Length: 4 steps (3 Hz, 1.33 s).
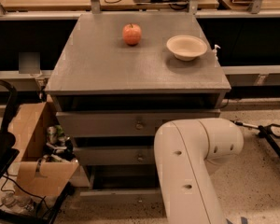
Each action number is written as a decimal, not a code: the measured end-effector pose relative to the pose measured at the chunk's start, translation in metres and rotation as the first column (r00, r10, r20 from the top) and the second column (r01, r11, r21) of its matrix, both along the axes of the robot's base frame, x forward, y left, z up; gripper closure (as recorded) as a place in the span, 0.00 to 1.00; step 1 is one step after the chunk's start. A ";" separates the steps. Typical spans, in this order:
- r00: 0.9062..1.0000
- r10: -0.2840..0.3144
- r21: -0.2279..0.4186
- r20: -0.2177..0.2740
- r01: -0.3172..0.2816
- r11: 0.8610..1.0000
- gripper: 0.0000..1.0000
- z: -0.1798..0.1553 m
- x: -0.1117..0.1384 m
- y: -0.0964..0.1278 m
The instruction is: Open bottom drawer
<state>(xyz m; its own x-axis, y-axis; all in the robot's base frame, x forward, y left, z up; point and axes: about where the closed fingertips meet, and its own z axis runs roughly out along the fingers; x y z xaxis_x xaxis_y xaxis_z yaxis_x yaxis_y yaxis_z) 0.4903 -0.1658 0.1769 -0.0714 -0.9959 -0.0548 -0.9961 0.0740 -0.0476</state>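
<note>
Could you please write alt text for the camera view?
A grey three-drawer cabinet stands with its bottom drawer partly hidden by the robot's white arm; the gripper is out of view. An apple and a bowl sit on top.

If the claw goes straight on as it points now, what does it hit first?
Cannot tell: claw is out of view; only the white arm shows, in front of the bottom drawer.

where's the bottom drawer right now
The bottom drawer sits low centre in the camera view, under two taller drawers, right of the cardboard box, partly hidden by the white arm; the pincer is out of view.
</note>
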 end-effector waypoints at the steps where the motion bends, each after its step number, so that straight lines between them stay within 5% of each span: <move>1: 1.000 0.000 0.000 0.000 0.000 1.000 0.11 0.000 0.000 0.000; 2: 1.000 0.000 0.000 -0.001 0.000 1.000 0.00 -0.001 -0.001 0.000; 3: 1.000 0.000 0.000 -0.001 0.000 1.000 0.00 -0.001 -0.001 0.000; 4: 1.000 0.001 0.000 -0.003 -0.001 1.000 0.15 -0.001 -0.002 0.000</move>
<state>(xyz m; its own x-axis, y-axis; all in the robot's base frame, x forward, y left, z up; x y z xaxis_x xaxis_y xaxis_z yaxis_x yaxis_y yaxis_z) 0.4887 -0.1654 0.1754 -0.0710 -0.9960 -0.0549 -0.9963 0.0735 -0.0445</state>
